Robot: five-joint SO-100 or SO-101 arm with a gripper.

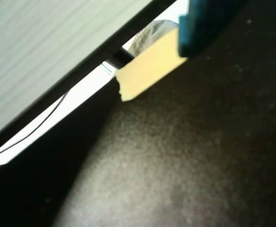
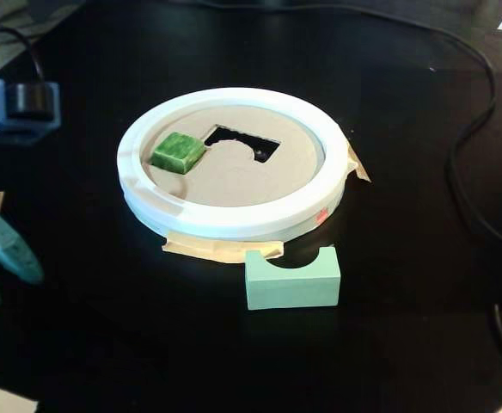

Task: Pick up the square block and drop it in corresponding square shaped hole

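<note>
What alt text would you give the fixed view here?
A white ring taped to a black table frames a cardboard disc with a cut-out hole; a green block sits on the disc just left of the hole. A pale green notched block lies in front of the ring, and teal arm parts show at the left edge.

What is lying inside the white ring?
Inside the white ring is a brown cardboard disc. A green block rests on its left part, beside a dark cut-out hole. What is below the hole cannot be seen.
</note>
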